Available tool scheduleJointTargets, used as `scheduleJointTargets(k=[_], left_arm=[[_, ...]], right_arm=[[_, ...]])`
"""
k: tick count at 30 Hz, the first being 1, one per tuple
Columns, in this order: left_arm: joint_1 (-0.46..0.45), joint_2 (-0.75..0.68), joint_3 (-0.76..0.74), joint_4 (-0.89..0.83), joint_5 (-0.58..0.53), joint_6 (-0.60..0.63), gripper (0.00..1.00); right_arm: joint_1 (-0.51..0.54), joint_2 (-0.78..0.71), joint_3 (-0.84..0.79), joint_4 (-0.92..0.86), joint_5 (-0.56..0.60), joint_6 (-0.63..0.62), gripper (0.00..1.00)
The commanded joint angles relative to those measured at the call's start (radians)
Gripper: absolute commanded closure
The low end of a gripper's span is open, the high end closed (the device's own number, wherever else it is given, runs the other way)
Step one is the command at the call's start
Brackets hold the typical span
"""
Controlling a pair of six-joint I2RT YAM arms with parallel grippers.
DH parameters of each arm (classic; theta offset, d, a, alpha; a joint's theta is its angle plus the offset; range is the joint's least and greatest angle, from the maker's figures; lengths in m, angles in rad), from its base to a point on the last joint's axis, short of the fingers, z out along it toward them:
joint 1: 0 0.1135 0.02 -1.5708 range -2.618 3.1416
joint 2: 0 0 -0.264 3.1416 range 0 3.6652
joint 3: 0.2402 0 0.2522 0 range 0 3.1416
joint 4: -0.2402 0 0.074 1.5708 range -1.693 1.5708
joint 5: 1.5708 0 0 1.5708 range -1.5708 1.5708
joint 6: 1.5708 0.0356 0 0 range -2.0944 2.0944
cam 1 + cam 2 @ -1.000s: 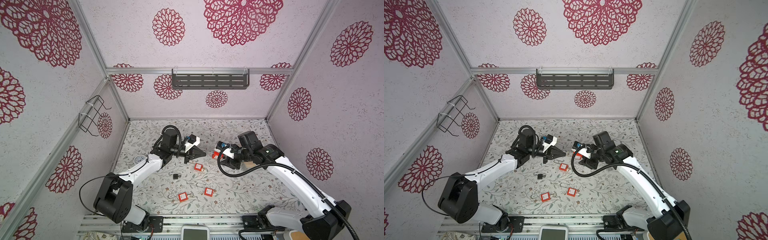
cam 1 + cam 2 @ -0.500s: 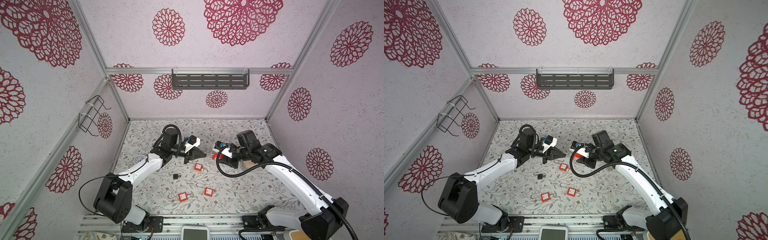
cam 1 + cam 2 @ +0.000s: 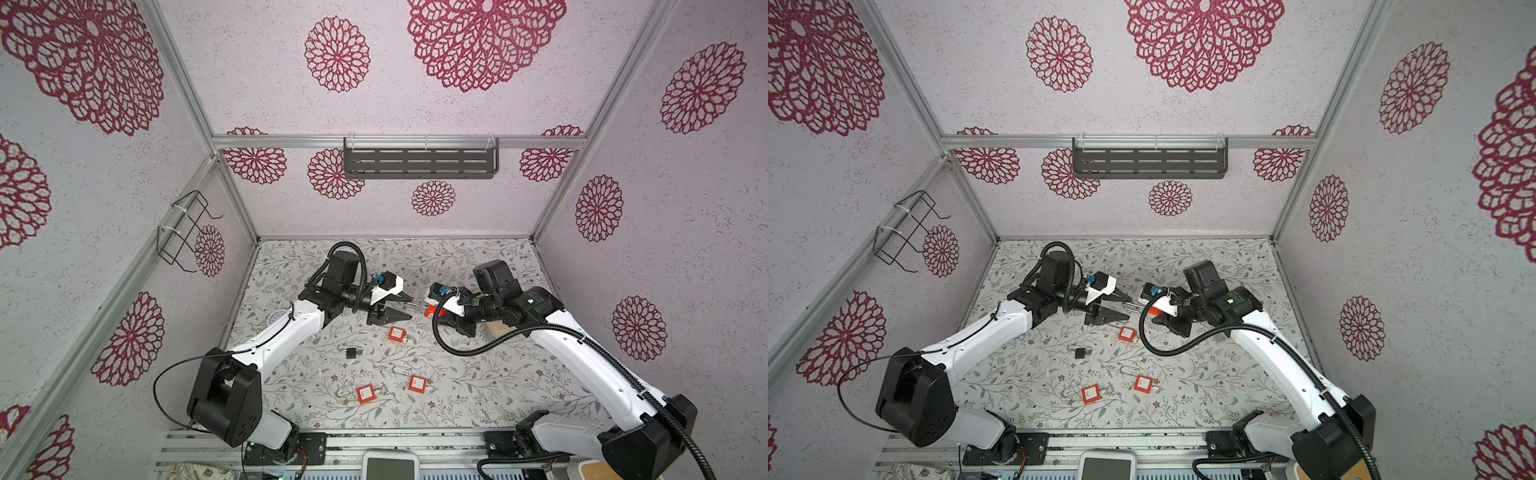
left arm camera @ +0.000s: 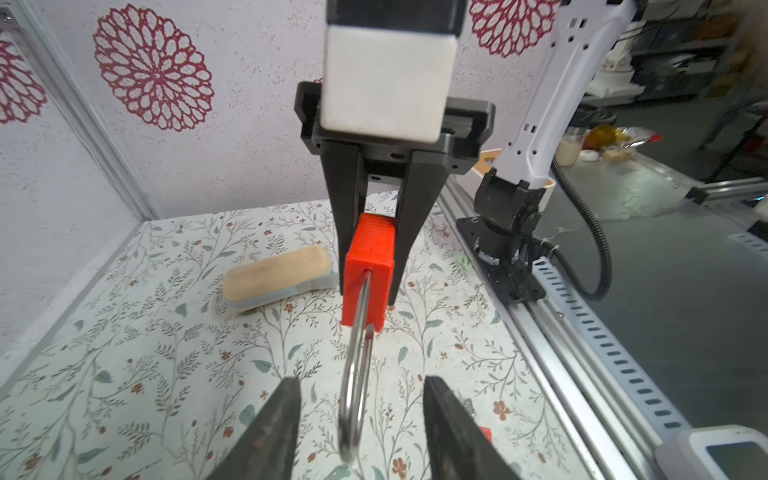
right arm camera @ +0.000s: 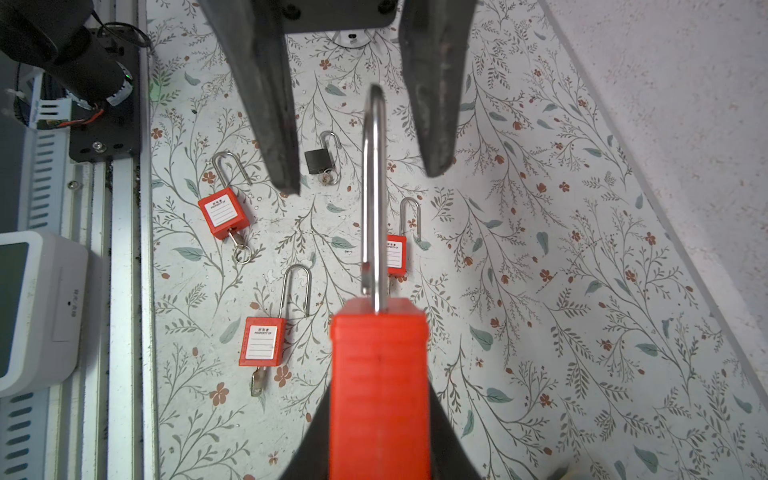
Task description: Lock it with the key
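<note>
**A:** Where is the lock right now?

**B:** The red padlock (image 5: 380, 374) is off the counter (image 3: 478, 374), in mid-air between the two arms. The right claw (image 4: 370, 291) is clamped on its body, with a finger on either side.

**A:** And the shackle?

**B:** The shackle (image 5: 371, 187) points straight at the left claw (image 3: 409, 309). Its bend sits inside the gap between that claw's fingers (image 5: 266, 104), past their tips.

**A:** Is the left claw gripping it?

**B:** No. Its fingers stand apart. Both wrist views show bare space on each side of the steel, though the shackle runs a little nearer one finger than the other.

**A:** Is the shackle latched or sprung?

**B:** It shows edge-on, so I cannot tell.

**A:** Is there a key in that padlock?

**B:** Its base is buried between the right claw's fingers, so I cannot tell that either.

**A:** What lies underneath?

**B:** Three loose red padlocks (image 3: 397, 333) lie flat on the counter, spread out below and in front of the two claws. A small black padlock (image 3: 352, 353) lies toward the left arm's side. In the right wrist view a key (image 5: 257, 384) sticks out of the base of one red one. Another carries a key on a ring, and the third is partly hidden behind the shackle.

**A:** Anything else?

**B:** A tan block (image 4: 274, 276) lies flat on the counter by the right arm.
</note>
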Motion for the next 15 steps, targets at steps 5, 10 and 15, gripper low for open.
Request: scheduleJointTargets(k=[5, 10, 15], left_arm=[[-0.007, -0.047, 0.1, -0.236, -0.144, 0.213, 0.52], [-0.021, -0.033, 0.134, -0.319, -0.173, 0.26, 0.56], [-0.032, -0.019, 0.151, -0.349, -0.197, 0.273, 0.65]], right_arm=[[-0.005, -0.015, -0.004, -0.002, -0.029, 0.005, 0.79], [-0.004, -0.013, 0.0, 0.002, -0.028, 0.005, 0.8], [-0.005, -0.005, 0.006, -0.004, -0.03, 0.004, 0.81]])
